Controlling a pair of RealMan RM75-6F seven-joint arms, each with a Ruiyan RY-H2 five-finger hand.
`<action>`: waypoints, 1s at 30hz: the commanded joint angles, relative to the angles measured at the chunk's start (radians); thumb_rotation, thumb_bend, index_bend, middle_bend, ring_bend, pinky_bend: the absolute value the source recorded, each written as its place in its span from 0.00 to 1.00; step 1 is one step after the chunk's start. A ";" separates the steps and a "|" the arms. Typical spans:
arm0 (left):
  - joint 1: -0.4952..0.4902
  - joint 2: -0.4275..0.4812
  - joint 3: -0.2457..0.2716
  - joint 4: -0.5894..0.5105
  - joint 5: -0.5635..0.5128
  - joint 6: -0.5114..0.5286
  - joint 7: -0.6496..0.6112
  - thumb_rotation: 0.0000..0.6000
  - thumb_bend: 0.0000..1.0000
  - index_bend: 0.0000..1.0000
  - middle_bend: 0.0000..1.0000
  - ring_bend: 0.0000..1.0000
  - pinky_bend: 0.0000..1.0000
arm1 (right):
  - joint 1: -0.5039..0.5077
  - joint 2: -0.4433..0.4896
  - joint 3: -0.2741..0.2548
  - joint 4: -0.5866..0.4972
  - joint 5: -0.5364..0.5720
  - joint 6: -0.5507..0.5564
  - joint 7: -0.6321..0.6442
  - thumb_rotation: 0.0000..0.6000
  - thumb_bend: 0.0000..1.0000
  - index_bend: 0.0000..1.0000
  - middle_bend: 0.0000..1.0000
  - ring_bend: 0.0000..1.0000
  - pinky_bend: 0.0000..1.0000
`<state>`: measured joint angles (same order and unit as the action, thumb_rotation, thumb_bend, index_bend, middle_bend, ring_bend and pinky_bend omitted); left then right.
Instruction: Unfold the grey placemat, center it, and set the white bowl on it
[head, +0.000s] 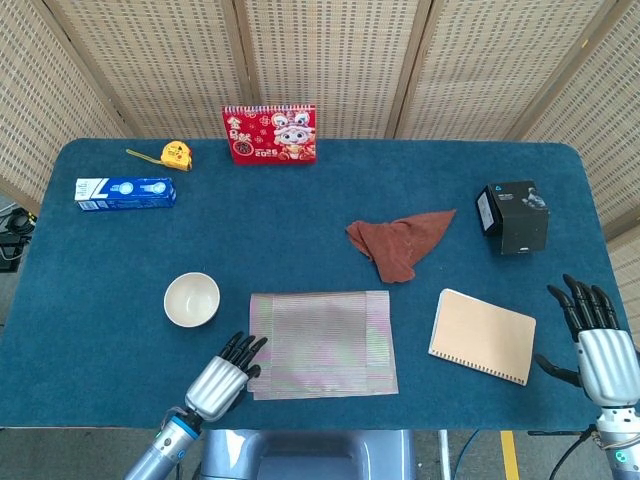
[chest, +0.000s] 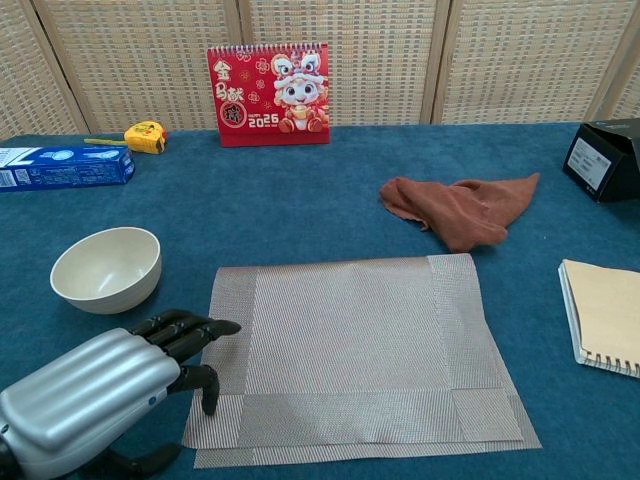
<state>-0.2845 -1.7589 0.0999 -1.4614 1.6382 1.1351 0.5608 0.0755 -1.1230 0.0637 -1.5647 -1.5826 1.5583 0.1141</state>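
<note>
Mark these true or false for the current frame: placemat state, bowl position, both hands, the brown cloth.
1. The grey placemat is still folded in two layers. True.
2. The white bowl sits on the placemat. False: it stands on the table left of it.
3. The left hand is at the placemat's near left corner. True.
4. The right hand holds the notebook. False: it is apart from the notebook, holding nothing.
5. The brown cloth lies beyond the placemat. True.
</note>
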 joint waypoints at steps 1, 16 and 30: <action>-0.003 -0.007 0.001 0.003 -0.004 -0.005 0.008 1.00 0.34 0.43 0.00 0.00 0.00 | 0.000 0.002 0.001 -0.001 0.002 0.000 0.005 1.00 0.10 0.14 0.00 0.00 0.00; -0.004 -0.031 0.006 0.034 -0.016 0.009 0.022 1.00 0.35 0.52 0.00 0.00 0.00 | 0.000 0.005 0.000 -0.002 0.004 -0.004 0.013 1.00 0.10 0.14 0.00 0.00 0.00; -0.006 -0.029 0.008 0.045 -0.018 0.027 0.017 1.00 0.35 0.57 0.00 0.00 0.00 | 0.002 0.008 -0.001 -0.006 0.005 -0.011 0.024 1.00 0.10 0.14 0.00 0.00 0.00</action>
<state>-0.2903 -1.7877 0.1076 -1.4161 1.6201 1.1623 0.5779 0.0771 -1.1153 0.0627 -1.5704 -1.5772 1.5475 0.1383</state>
